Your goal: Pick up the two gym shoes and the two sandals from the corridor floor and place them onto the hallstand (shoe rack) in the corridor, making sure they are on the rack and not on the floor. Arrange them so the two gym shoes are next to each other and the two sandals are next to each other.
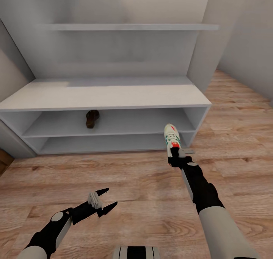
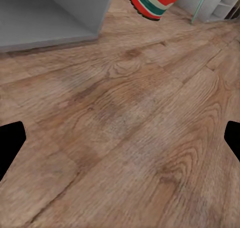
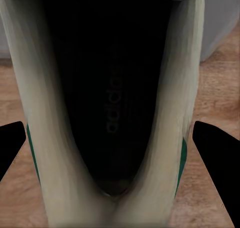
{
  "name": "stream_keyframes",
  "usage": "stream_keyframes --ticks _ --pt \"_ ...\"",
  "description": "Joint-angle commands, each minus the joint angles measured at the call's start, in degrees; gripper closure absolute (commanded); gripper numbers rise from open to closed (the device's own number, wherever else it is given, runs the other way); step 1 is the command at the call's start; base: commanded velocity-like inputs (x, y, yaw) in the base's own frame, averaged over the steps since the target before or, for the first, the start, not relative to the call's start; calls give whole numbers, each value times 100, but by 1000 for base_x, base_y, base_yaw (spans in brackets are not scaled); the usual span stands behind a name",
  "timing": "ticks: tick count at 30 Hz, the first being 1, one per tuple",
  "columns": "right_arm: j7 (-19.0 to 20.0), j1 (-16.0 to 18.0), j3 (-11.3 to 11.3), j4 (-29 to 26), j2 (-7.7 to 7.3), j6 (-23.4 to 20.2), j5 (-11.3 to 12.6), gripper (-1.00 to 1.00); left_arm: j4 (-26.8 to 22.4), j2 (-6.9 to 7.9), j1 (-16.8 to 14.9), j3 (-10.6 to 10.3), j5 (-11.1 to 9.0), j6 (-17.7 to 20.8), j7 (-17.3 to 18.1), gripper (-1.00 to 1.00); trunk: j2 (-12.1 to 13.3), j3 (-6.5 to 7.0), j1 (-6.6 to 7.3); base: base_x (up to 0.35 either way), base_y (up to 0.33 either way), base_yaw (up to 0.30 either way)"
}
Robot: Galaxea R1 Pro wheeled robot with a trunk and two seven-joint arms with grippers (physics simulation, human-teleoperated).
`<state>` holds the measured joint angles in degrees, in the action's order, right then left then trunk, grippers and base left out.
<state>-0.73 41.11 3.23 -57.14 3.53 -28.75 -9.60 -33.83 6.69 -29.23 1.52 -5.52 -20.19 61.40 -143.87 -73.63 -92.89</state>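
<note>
The pale grey hallstand [image 1: 102, 96] stands ahead with two open shelf levels and a staggered shelf above. One dark brown sandal [image 1: 92, 119] sits on its upper open shelf, left of centre. My right gripper [image 1: 175, 150] is shut on the heel of a white gym shoe [image 1: 171, 136] with green stripes, held toe-forward in the air just in front of the rack's right end. In the right wrist view the gym shoe's dark inside [image 3: 110, 103] shows close up. My left gripper [image 1: 106, 200] hangs open low over the corridor floor [image 1: 125, 175], nothing between its fingers.
A wall corner [image 1: 204, 43] rises right of the rack, with open plank floor [image 1: 242, 111] stretching beyond it. A dark wooden edge [image 1: 3, 158] shows at the far left. In the left wrist view the gym shoe's sole end [image 2: 152, 0] hangs above bare planks.
</note>
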Motion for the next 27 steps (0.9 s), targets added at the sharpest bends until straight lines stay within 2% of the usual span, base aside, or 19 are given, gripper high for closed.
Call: stream_keyframes --ticks 1,18,27 --pt "12 2 10 -8 3 -28 -51 100 7 0 -3 6 -11 -29 21 -100 -2 -4 -2 330 0 0" --pt "12 2 10 -8 -1 -34 -51 100 8 -1 -3 -2 -11 -29 23 -100 -2 -4 -2 342 1 0" --pt "12 2 10 -4 -1 -29 -51 100 8 -67 -3 -3 -11 -29 21 -100 -2 -4 -2 338 104 0"
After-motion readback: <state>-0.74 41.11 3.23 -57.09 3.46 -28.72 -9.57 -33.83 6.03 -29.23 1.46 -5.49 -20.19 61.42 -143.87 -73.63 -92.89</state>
